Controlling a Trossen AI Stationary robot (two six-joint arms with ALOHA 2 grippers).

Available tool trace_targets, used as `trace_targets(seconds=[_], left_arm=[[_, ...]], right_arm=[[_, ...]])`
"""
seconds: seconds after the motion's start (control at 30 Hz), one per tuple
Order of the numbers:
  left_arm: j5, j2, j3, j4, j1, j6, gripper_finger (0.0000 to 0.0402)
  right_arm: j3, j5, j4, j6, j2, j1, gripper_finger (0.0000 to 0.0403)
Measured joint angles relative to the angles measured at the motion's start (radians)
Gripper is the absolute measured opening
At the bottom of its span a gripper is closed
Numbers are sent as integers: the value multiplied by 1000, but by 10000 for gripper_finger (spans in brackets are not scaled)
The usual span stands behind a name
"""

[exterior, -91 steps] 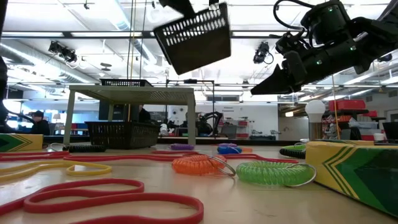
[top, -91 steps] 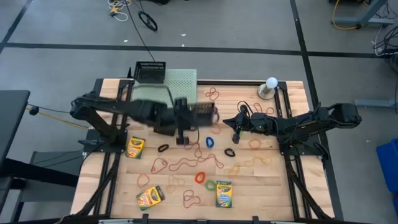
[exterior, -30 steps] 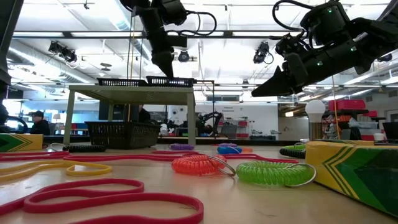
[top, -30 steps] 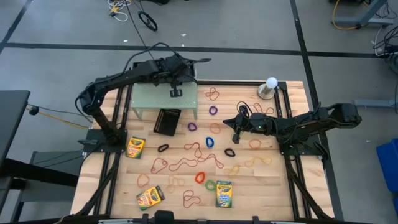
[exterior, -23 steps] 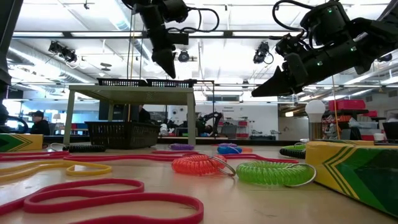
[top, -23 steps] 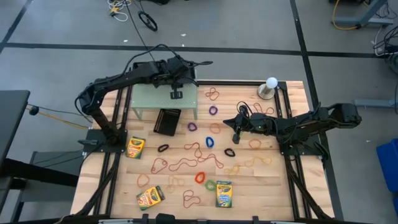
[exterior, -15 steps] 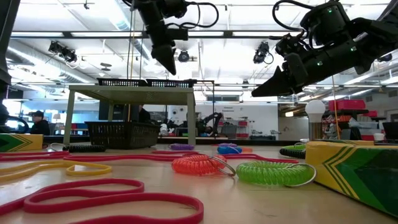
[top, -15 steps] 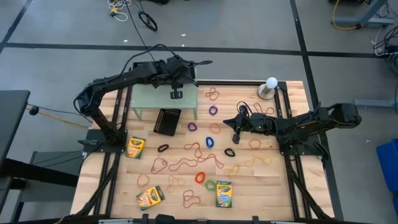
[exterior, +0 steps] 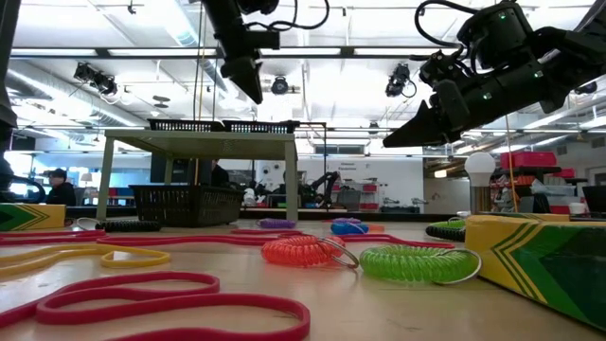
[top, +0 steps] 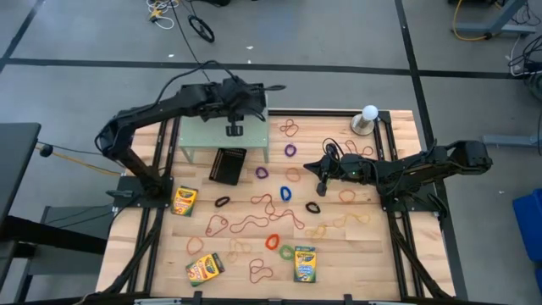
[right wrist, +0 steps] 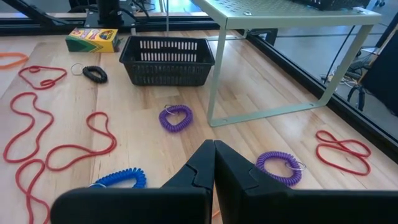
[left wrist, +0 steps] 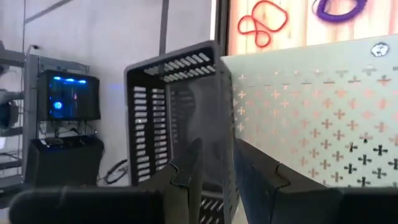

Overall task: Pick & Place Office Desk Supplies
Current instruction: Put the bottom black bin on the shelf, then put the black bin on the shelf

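My left gripper [top: 234, 129] [exterior: 252, 90] hovers open above the pale green perforated shelf [top: 254, 135], touching nothing. In the left wrist view a black mesh tray [left wrist: 177, 118] sits on the shelf's top just beyond the fingers [left wrist: 217, 144]. The low view shows two trays [exterior: 187, 125] [exterior: 260, 125] on the shelf. A third tray [top: 229, 164] rests on the table by the shelf's near side. My right gripper [top: 320, 183] [right wrist: 214, 144] is shut and empty above the table's middle. Rubber-band loops [top: 254, 222] and crayon boxes [top: 184, 200] [top: 305, 263] lie on the wood.
A white ball on a grey stand [top: 369, 113] is at the far right corner. Coiled bands [exterior: 308, 251] [exterior: 417, 262] and long red loops [exterior: 170, 303] lie near the table's near edge. A third crayon box [top: 205, 267] is at the near left.
Three seconds ago my left gripper carried a black mesh tray above the table; that tray now rests on the shelf. Within the last second the left gripper has risen a little above the shelf and shifted slightly toward the table's left.
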Motion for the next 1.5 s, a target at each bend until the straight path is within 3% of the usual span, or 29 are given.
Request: trace_targets(seconds=[0.2,0.53,1.27,1.5], left_arm=[[160,-8,-1,-201,21,-93,83],[56,27,-1,-190,71,-94,9],[-32,27,-1,-221,92,-107,10],[51,19,-2,-226,85,-119,10]], right_arm=[[0,0,0,2,0,0,11],[0,-8,0,7,0,0,11],[0,-8,0,10,0,0,11],[0,-8,0,10,0,0,11]])
